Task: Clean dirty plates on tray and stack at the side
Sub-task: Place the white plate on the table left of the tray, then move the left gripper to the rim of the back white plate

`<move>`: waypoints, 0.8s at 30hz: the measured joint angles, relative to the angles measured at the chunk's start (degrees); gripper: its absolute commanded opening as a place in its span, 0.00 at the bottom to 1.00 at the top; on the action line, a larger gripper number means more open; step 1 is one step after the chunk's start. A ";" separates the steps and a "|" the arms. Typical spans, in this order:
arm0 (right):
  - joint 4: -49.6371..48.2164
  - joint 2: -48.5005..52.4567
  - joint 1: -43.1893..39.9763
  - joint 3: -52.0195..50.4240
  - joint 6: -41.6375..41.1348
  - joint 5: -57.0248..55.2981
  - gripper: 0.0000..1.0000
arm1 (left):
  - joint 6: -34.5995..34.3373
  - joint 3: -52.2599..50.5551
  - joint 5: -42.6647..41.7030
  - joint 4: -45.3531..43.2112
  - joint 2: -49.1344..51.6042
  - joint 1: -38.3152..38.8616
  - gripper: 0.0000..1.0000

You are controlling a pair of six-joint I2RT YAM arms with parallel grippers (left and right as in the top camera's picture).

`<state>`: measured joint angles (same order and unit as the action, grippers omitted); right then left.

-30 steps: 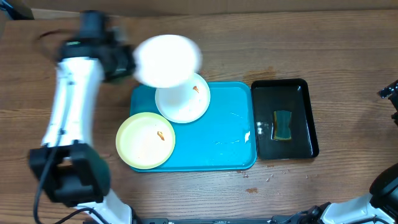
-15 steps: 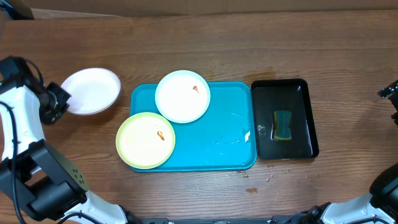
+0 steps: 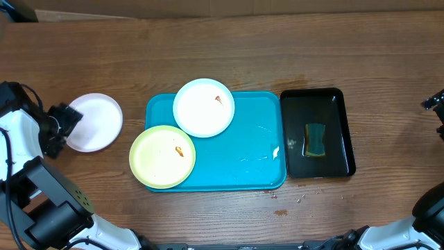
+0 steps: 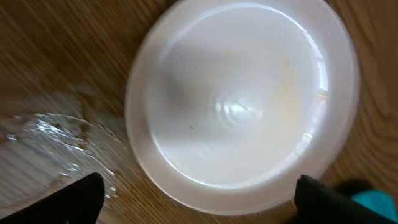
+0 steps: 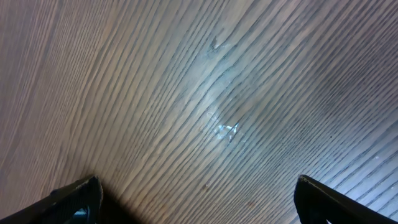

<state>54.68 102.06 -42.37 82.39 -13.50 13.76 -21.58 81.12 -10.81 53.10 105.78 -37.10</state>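
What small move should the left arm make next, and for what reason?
Probably lift the left gripper straight up, clear of the white plate. Its jaws stand open, and this plate lies flat on the table beside the tray. Two smeared plates lie on the tray: the yellow-green plate and the second white plate, so the arm is likely needed there.

We're looking at a robot test bench here, lab-style rather than a real kitchen. A white-and-black robot arm [image 3: 17,139] is standing at a bare wood-grain table [image 3: 277,48]. What looks like cardboard [image 3: 208,5] is lining the far edge. A cyan tray [image 3: 257,139] of plates [image 3: 203,107] is sitting out like a staged washing-up drill.
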 measured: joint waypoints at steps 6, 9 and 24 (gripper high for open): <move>0.02 0.00 0.00 0.00 -0.02 0.00 1.00 | 3.37 5.84 -9.25 5.14 -0.33 4.76 0.73; 0.04 0.00 0.00 0.00 0.02 0.00 1.00 | 4.50 6.49 -10.14 6.97 -1.25 10.78 0.66; 0.02 0.00 0.00 0.00 0.00 0.00 1.00 | 4.74 1.73 5.88 1.92 0.28 42.45 0.60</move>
<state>54.70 102.06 -42.37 82.39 -13.50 13.76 -16.84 82.85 -4.93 55.02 106.06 5.34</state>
